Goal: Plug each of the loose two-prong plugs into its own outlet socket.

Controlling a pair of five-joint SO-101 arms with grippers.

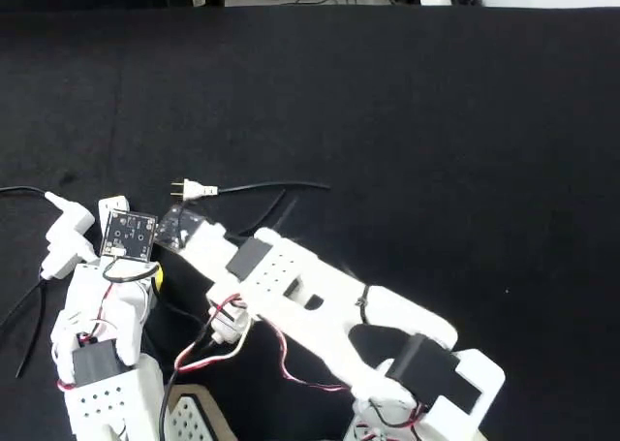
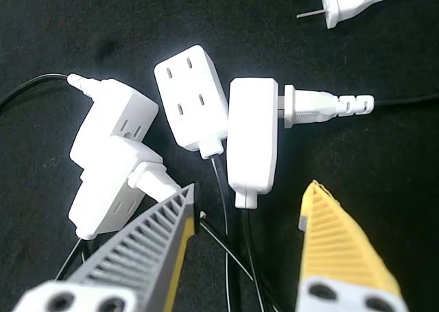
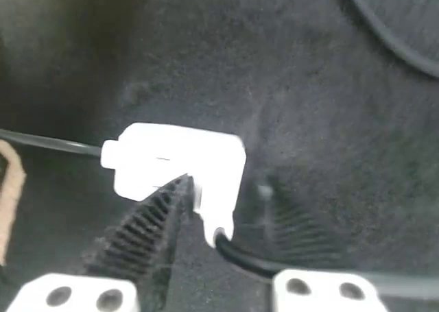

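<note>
We logged plugs seated in sockets, one loose plug (image 2: 343,0) on the cloth (image 2: 103,17) near an empty socket (image 2: 191,106) and yet to be inserted, left gripper (image 2: 251,188) and right gripper (image 3: 226,188) both spread.

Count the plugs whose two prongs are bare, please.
1. The loose plug lies on the black cloth, near the white outlet blocks but not touching them. More may be hidden under the arms.
</note>
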